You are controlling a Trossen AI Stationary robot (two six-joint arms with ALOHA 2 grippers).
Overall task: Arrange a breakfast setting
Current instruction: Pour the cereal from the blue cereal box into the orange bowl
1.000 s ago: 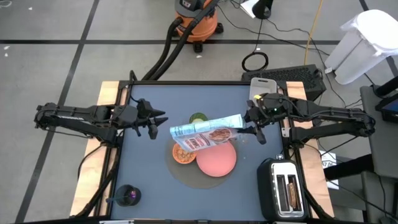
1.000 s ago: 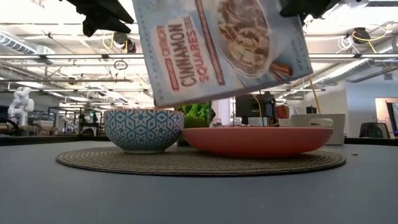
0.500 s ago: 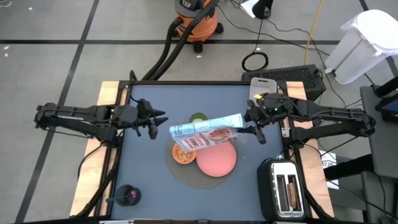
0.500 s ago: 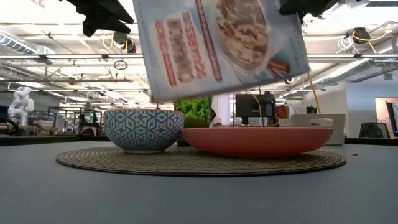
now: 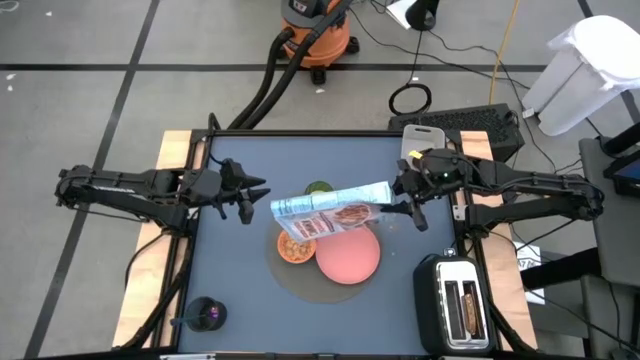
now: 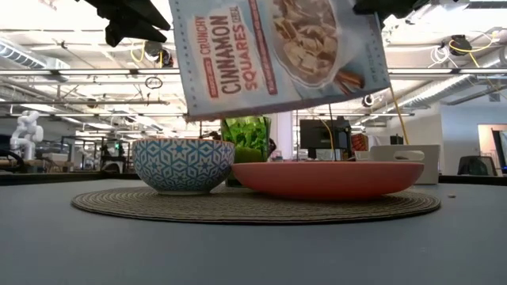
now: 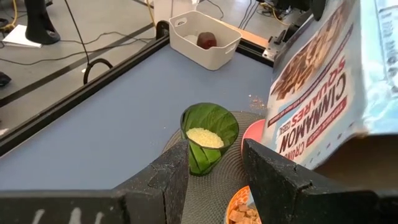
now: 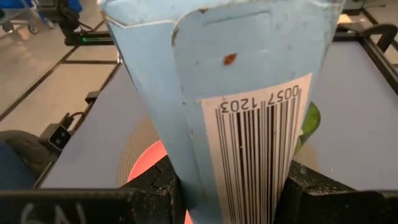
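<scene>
On the woven mat (image 6: 253,207), near to far, sit the pink plate (image 5: 348,254), the orange bowl (image 5: 296,248) holding cereal pieces, and the green cup (image 7: 209,134). Above them hangs the blue cereal box (image 5: 330,210), tipped with its open end over the bowl. The right gripper (image 5: 405,208) has its fingers clamped on the box's sealed bottom end. The box looks light, made of thin cardboard; that stiffer bottom seam seems the safest hold. The left gripper (image 5: 250,200) waits left of the box, fingers parted and empty.

dark blue table (image 5: 250,290) carries round woven placemat (image 5: 300,280), toaster (image 5: 458,312), white bin (image 5: 422,138).
</scene>
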